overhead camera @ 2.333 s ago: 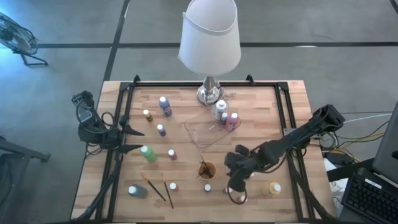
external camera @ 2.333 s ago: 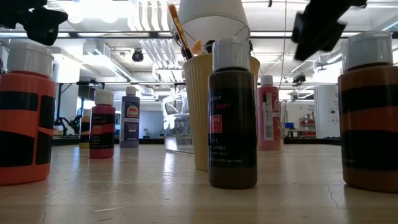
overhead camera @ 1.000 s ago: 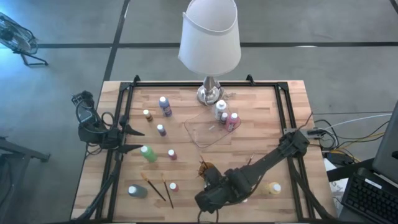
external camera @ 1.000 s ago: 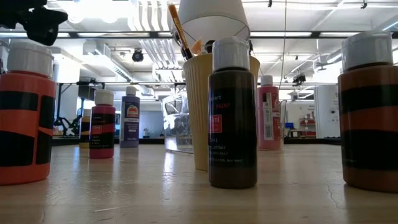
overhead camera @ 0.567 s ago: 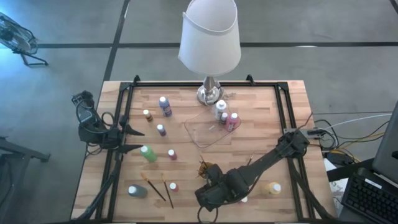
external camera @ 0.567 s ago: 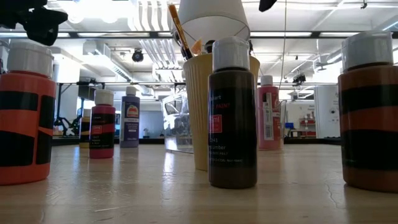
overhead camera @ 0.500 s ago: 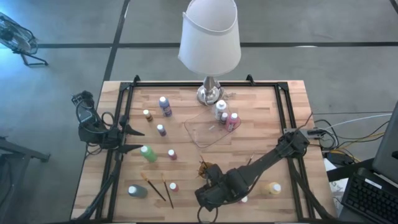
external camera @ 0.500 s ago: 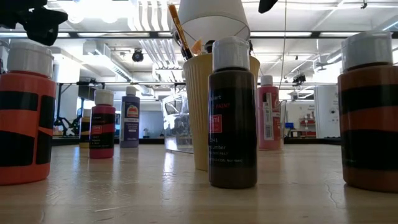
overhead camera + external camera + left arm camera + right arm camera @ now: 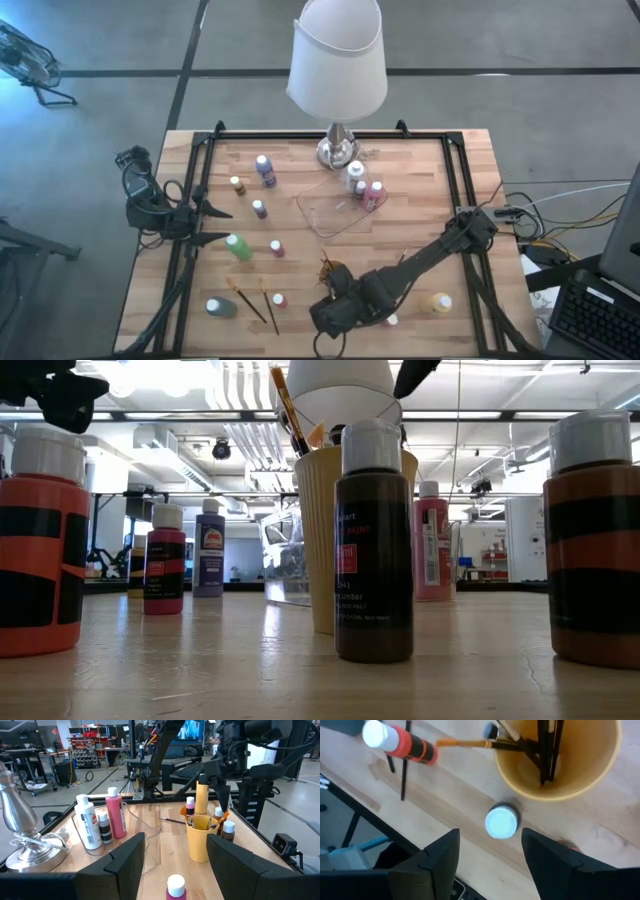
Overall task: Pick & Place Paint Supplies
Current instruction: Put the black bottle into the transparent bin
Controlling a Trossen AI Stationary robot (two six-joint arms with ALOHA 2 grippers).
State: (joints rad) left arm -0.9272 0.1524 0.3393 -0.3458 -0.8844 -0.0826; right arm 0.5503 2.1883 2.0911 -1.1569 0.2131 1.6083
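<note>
- Nearest the low camera stand three bottles: an orange bottle with black bands (image 9: 38,545) at one edge, a dark brown bottle (image 9: 372,545) in the middle, and a brown-orange bottle (image 9: 594,540) at the other edge, all upright and white-capped.
- The right gripper (image 9: 335,315) hangs over the front part of the table (image 9: 420,190), above the dark brown bottle; in its wrist view the two dark fingers (image 9: 434,857) stand apart on either side of that bottle's white cap (image 9: 501,822), touching nothing, so it is released.
- Just behind that bottle sits the yellow cup (image 9: 333,272), with several dark-handled brushes (image 9: 543,745) leaning inside it.
- Front left on the table lie two loose brushes (image 9: 258,305), beside a small red bottle (image 9: 279,299) and a grey bottle (image 9: 220,308); a yellow bottle (image 9: 441,302) stands front right.
- Mid-table are a green bottle (image 9: 238,246), a small pink bottle (image 9: 276,248) and a small purple bottle (image 9: 259,208).
- The left gripper (image 9: 215,224) waits at the left edge of the table, its fingers spread wide and empty.
- The clear plastic tray (image 9: 325,215) lies near the centre; at its far corner stand a white bottle (image 9: 354,176), a dark bottle (image 9: 104,828) and a pink bottle (image 9: 375,192), close together.
- Farther back are a larger purple bottle (image 9: 265,168) and a small brown bottle (image 9: 237,185).
- At the far edge stands a lamp (image 9: 338,70) with a white shade.
</note>
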